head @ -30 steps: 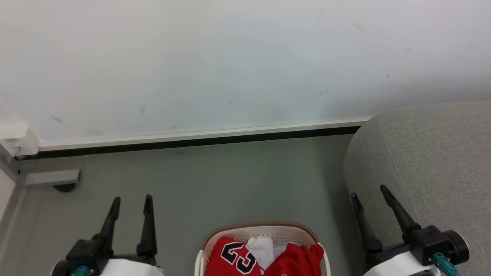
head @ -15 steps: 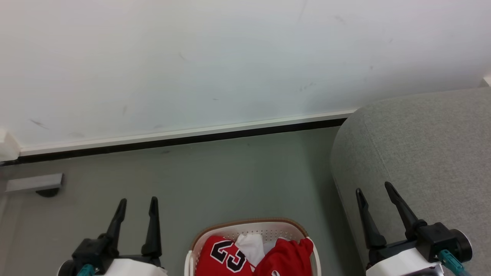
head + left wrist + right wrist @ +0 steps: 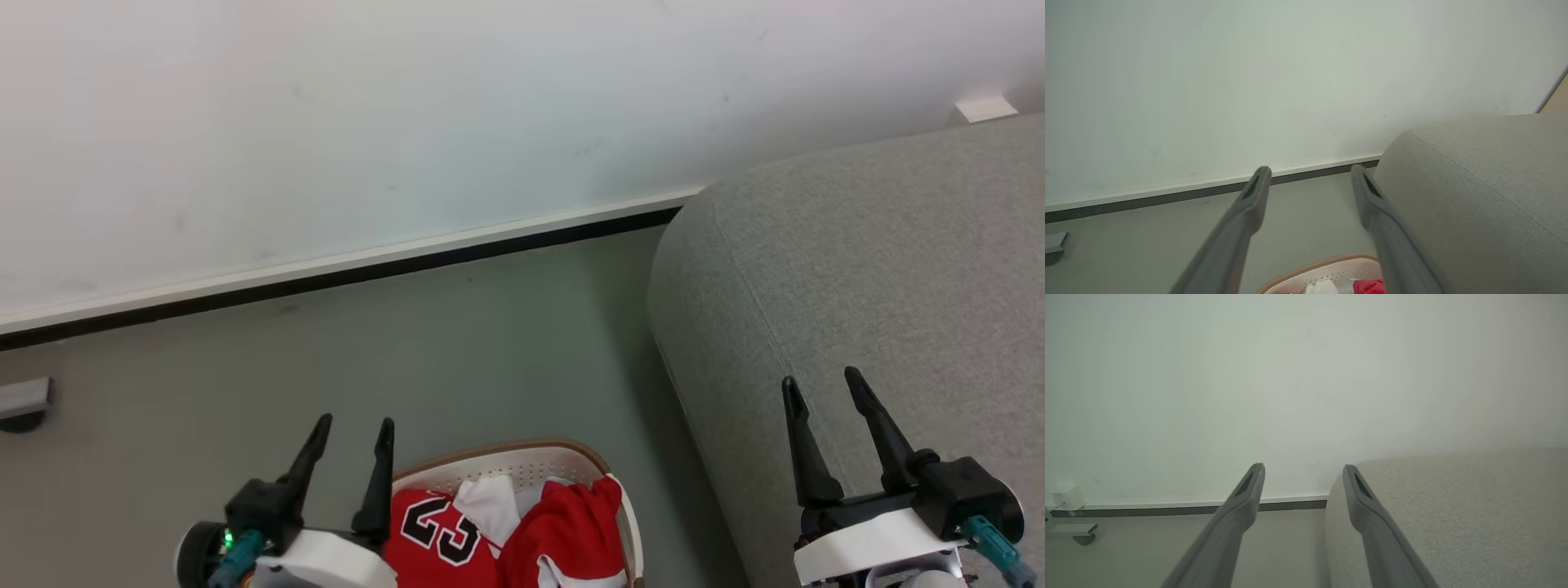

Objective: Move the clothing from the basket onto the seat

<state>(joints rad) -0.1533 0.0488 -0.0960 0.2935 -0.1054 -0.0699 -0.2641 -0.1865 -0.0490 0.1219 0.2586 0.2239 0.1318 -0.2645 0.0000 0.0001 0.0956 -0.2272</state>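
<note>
Clothing [image 3: 457, 531] in basket [image 3: 506, 447], 6 o'clock; seat [image 3: 857, 261] 3 o'clock. Left hand [image 3: 357, 420], right hand [image 3: 820, 376]: spread apart, empty.

Head view: high, facing forward and down. Large grey fabric sofa [image 3: 882, 269] at right; small oval white perforated basket [image 3: 522, 467] left of the sofa, at the bottom edge. Left wrist view: lower, facing the white wall [image 3: 408, 122] and dark skirting strip [image 3: 326, 276], sofa end at right. Right wrist view: nearest the sofa, same wall. All three share the sofa end and skirting.

Right gripper [image 3: 1303, 469] fingers apart, empty; seat [image 3: 1453, 514] at right.
</note>
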